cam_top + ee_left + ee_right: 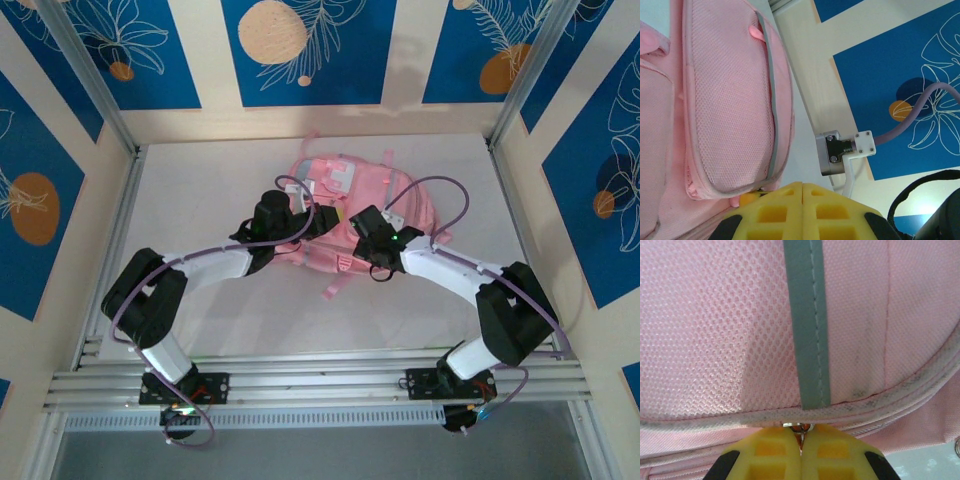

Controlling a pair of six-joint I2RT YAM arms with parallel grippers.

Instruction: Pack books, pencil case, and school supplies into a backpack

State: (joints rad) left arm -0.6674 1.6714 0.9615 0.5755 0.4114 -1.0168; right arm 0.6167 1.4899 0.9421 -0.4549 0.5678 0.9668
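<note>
Right wrist view: the right gripper has its jaws clamped on a small metal zipper pull at a seam of the backpack. The left gripper has its jaws together beside the backpack, which lies mid-tabletop

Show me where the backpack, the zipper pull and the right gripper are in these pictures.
backpack [330, 240]: top view, pink fabric between the arms.
zipper pull [799, 427]: right wrist view, its metal ring.
right gripper [801, 440]: right wrist view, where the yellow fingertips meet.
</note>
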